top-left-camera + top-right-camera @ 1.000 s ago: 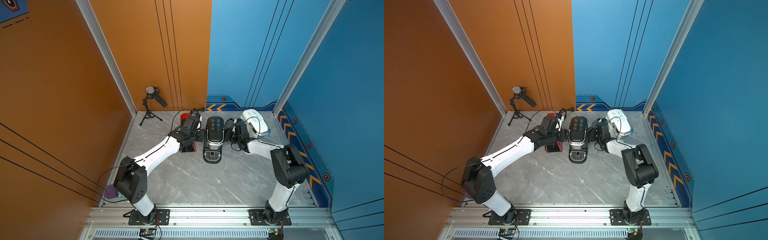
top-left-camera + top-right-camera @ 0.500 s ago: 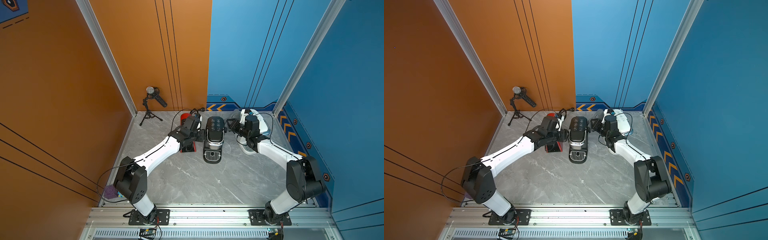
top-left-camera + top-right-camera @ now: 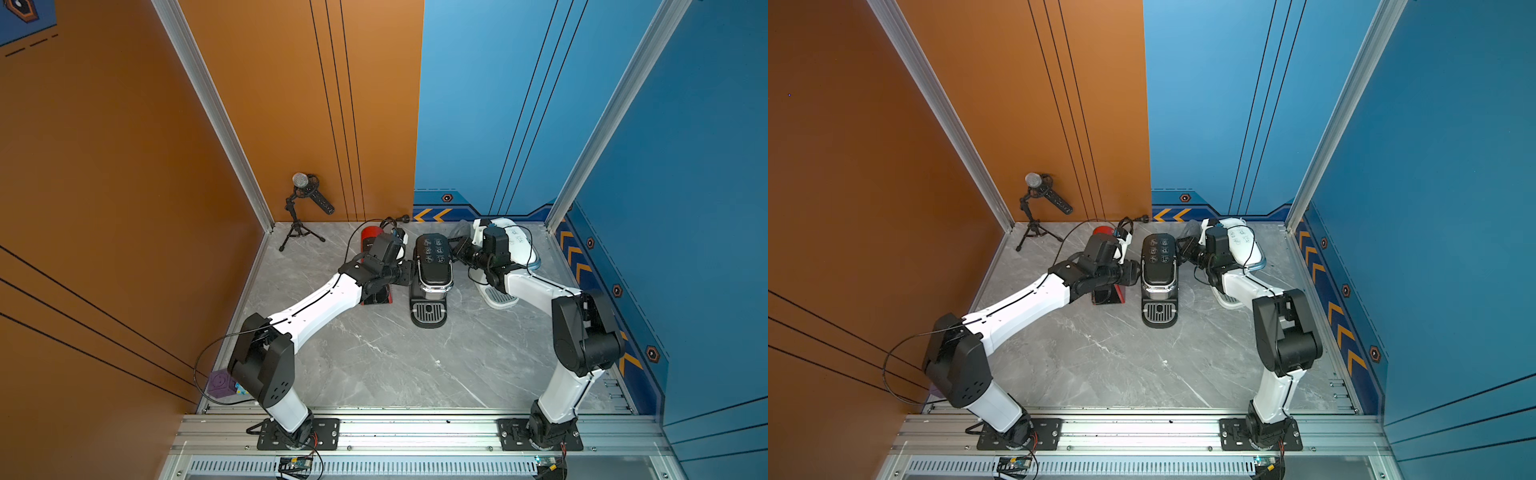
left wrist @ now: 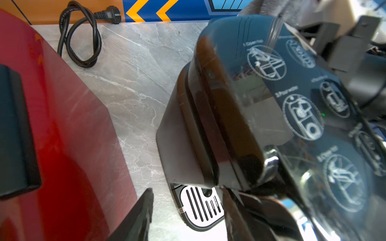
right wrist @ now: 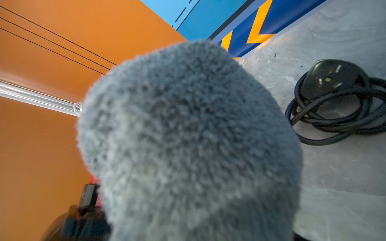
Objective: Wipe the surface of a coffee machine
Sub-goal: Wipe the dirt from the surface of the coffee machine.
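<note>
The black coffee machine (image 3: 432, 266) (image 3: 1158, 266) stands mid-table, its glossy top printed with white icons (image 4: 229, 104). My left gripper (image 3: 405, 272) (image 3: 1133, 272) (image 4: 187, 191) sits at its left flank, open; one finger (image 4: 142, 215) hangs over bare table, the other lies against the machine's head. At the machine's rear right corner my right gripper (image 3: 459, 247) (image 3: 1185, 245) is shut on a fluffy grey cloth (image 3: 460, 229) (image 3: 1190, 228). That cloth (image 5: 188, 146) fills the right wrist view and hides the fingers. Whether it touches the machine I cannot tell.
A red machine (image 3: 370, 237) (image 4: 73, 146) stands behind my left wrist, a white one (image 3: 515, 245) behind my right arm. A microphone on a tripod (image 3: 300, 208) occupies the back left corner. Coiled power cords (image 4: 79, 41) (image 5: 334, 104) lie by the back wall. A purple cube (image 3: 220, 382) sits front left.
My right gripper has carried the cloth from the machine's right side toward its rear corner, the elbow swinging outward and back. The left arm has not moved.
</note>
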`<action>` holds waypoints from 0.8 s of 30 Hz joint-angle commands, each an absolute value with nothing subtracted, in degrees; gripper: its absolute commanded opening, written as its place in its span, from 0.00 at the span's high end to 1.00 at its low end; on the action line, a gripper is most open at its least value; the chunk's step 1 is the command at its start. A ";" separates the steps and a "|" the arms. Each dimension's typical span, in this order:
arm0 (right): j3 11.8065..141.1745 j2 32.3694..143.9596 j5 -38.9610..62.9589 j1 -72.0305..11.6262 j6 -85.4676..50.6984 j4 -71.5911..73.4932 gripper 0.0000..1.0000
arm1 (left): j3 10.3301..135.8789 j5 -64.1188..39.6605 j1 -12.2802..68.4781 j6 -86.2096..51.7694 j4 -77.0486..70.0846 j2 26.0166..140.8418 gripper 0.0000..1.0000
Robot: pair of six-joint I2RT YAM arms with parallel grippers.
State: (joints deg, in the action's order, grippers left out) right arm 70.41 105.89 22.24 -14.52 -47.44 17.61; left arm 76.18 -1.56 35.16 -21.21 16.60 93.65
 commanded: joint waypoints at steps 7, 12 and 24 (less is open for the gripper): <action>95.06 117.04 36.07 -14.20 -44.05 8.56 0.71 | 77.95 -2.59 35.69 -20.68 14.35 94.05 0.45; 99.90 121.35 43.91 -14.49 -43.78 5.45 0.72 | 77.56 -2.05 35.33 -20.59 14.49 93.03 0.45; 90.09 117.89 52.65 -12.15 -40.60 4.40 0.73 | 76.75 -1.76 34.11 -20.21 14.41 92.27 0.45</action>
State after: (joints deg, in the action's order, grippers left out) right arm 91.42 119.04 45.65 -12.12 -43.16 7.86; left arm 76.16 -1.76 34.83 -20.78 16.99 93.62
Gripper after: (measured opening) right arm 0.273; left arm 0.549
